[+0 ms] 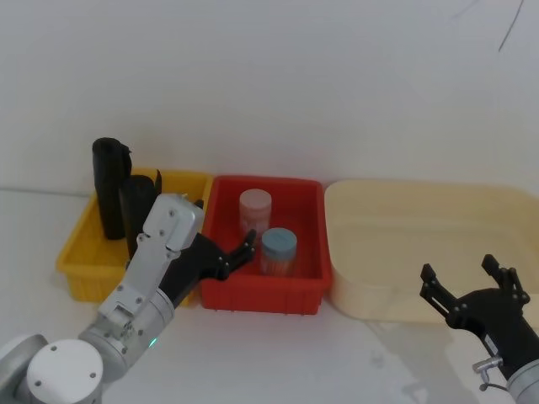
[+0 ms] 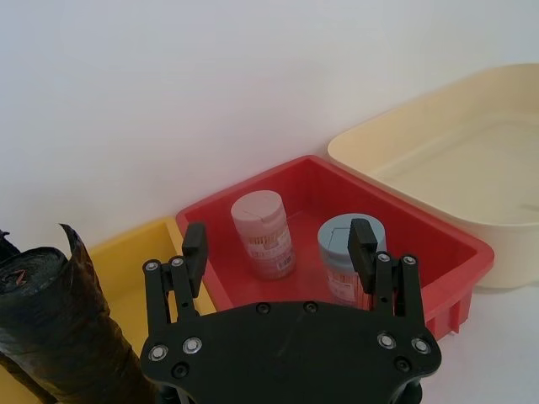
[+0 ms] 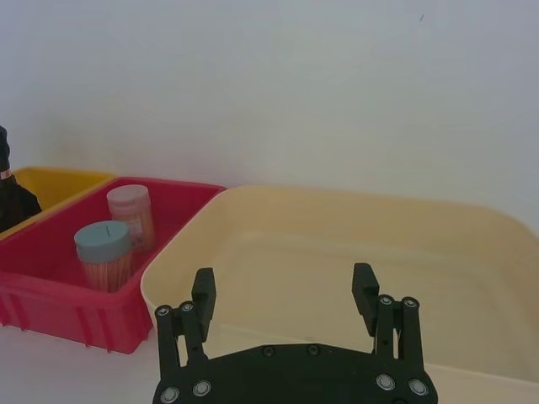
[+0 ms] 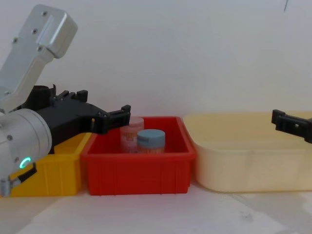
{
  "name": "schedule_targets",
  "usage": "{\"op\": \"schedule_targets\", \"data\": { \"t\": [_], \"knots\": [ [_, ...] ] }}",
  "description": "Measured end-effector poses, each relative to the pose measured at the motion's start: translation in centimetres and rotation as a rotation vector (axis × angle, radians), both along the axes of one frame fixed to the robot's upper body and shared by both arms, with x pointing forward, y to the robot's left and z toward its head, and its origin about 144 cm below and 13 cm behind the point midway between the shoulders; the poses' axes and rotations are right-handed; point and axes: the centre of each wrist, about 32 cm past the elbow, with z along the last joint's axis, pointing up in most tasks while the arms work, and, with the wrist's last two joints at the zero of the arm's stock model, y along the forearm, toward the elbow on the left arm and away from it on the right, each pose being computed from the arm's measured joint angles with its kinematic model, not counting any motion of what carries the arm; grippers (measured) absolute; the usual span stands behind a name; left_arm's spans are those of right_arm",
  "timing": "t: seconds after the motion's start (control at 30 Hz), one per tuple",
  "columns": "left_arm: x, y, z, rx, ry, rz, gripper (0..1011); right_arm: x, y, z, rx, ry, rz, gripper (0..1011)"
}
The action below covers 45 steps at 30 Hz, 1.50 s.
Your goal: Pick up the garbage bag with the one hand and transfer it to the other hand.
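On a white tabletop [image 1: 278, 353] before a white wall [image 1: 295, 84], three bins are set in a row, and two black rolls, two jars and two grippers are counted. At the left of the head view, both rolls are stood upright in a yellow bin [image 1: 76, 257]: a taller garbage bag roll [image 1: 108, 189] and a shorter garbage bag roll [image 1: 137, 210] just beside it. In the centre, a pink-lidded jar [image 1: 256, 210] and a blue-lidded jar [image 1: 278, 251] are held in a red bin [image 1: 261, 296]. A cream bin [image 1: 370, 290] is placed at the right. The left gripper [image 1: 238, 255] is held spread and empty at the red bin's near left corner. The right gripper [image 1: 459, 273], likewise released, is seen at lower right.
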Motion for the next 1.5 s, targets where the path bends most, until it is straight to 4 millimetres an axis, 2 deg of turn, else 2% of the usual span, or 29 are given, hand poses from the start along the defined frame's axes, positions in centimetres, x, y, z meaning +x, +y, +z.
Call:
{"op": "schedule_targets", "data": {
  "t": [1.5],
  "knots": [
    [0.0,0.0,0.0,0.0,0.0,0.0,1001,0.0,0.0,0.0,0.0,0.0,0.0,1000]
  ]
}}
